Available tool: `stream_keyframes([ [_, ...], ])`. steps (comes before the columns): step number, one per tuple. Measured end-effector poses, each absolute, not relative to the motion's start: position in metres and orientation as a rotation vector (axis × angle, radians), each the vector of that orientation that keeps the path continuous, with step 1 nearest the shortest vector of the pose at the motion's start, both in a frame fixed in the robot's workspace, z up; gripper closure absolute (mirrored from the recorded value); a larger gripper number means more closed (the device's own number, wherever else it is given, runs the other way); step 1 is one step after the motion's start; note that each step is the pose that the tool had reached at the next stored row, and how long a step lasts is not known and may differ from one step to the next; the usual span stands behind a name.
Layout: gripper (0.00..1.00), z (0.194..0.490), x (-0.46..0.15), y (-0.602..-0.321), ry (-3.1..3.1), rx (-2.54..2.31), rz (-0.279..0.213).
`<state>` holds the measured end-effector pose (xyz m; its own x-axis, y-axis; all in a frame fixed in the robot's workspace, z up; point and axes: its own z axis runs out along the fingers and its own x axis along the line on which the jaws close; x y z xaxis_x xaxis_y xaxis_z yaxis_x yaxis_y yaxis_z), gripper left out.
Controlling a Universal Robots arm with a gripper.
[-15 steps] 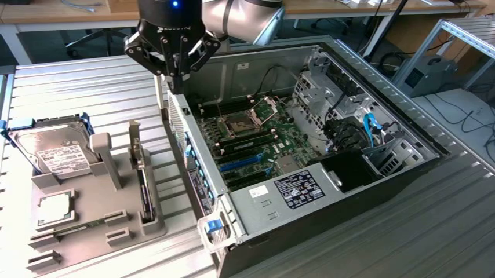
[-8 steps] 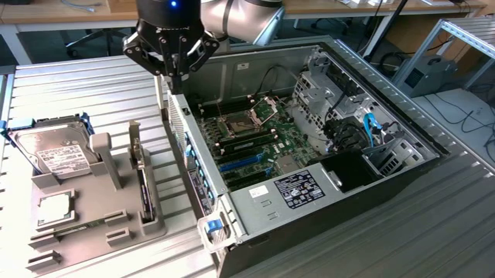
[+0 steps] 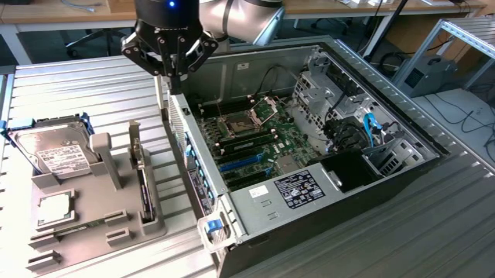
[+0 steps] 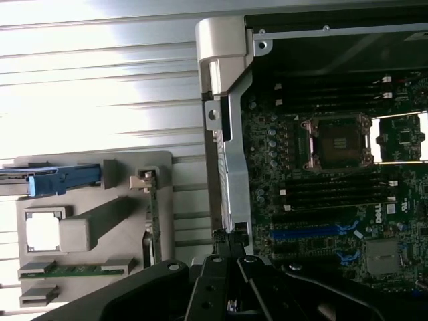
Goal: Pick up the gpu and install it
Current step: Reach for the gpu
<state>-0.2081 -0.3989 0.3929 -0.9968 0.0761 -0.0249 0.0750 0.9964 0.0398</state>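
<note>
Ribbed metal worktop (image 3: 85, 87) carries a grey holder tray (image 3: 93, 200) toward its front corner on the exterior view's left, with an open computer case (image 3: 348, 214) just beside it. Your gripper (image 3: 176, 87) hangs over the case wall nearest the tray, jaws clenched on nothing, with bare worktop lying behind the tray. You see the gpu (image 3: 141, 179) standing on edge in the tray's slot along the edge nearest the case: a thin dark card, silver bracket upright at its far end. Edge-on, its faces are hard to make out, and the gripper's dark linkage hides part of the tray in the wrist view.
</note>
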Motion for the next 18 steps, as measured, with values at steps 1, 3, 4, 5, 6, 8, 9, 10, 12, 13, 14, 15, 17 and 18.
stream_keyframes([
  [1,0.89,0.3929,-0.2083,-0.3989,3.112,0.118,0.060],
  [3,0.89,0.3929,-0.2089,-0.3989,3.112,0.118,0.060],
  [4,0.89,0.3929,-0.2091,-0.3989,3.113,0.118,0.060],
  [5,0.89,0.3929,-0.2094,-0.3989,3.112,0.118,0.060],
  [6,0.89,0.3929,-0.2096,-0.3989,3.112,0.118,0.060],
  [8,0.89,0.3929,-0.2103,-0.3989,3.112,0.118,0.060],
  [9,0.89,0.3929,-0.2105,-0.3989,3.112,0.118,0.060],
  [10,0.89,0.3929,-0.2108,-0.3989,3.113,0.118,0.060],
  [12,0.89,0.3929,-0.2113,-0.3989,3.112,0.118,0.060],
  [13,0.89,0.3929,-0.2117,-0.3989,3.112,0.118,0.060],
  [14,0.89,0.3929,-0.2121,-0.3989,3.112,0.118,0.060],
  [15,0.89,0.3929,-0.2126,-0.3989,3.112,0.118,0.060],
  [17,0.89,0.3929,-0.2132,-0.3989,3.112,0.118,0.060],
  [18,0.89,0.3929,-0.2135,-0.3989,3.113,0.118,0.060],
])
